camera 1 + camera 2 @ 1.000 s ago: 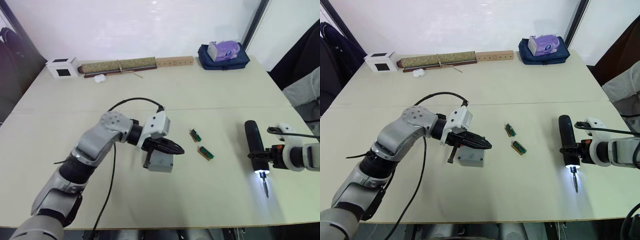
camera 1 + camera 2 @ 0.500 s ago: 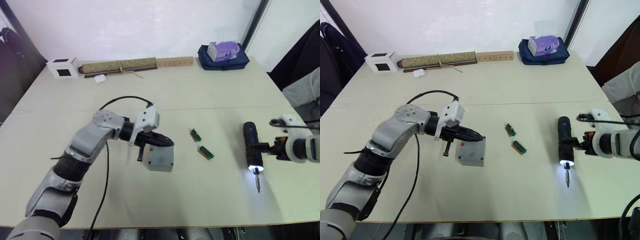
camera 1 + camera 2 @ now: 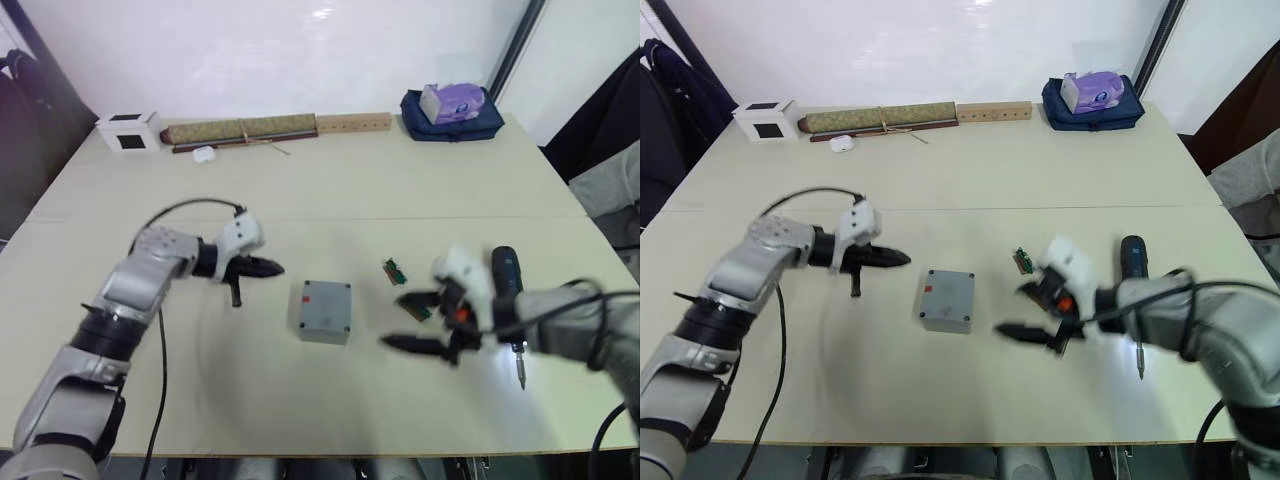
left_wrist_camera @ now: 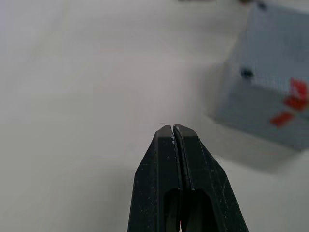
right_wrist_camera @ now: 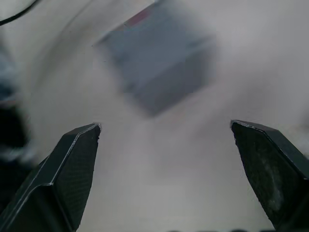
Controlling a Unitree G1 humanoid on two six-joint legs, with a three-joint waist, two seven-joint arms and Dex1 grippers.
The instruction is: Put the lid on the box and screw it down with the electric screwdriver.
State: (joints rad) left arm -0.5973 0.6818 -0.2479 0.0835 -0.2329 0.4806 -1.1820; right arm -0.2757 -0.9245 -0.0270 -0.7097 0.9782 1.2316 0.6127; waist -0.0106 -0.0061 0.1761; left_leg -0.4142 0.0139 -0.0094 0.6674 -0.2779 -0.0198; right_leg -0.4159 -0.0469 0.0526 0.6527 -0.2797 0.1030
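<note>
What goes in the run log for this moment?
left gripper: shut, beside box | right gripper: open, empty, facing box | lid on box | electric screwdriver: lying on table

Grey arms, white wrists, black cables

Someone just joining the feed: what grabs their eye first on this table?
The small grey metal box with its lid on sits mid-table, with nothing holding it. The right hand, open wide, reaches toward it, while the dark pen-shaped electric screwdriver lies behind, lamp lit. The shut left hand hovers left of the box.
</note>
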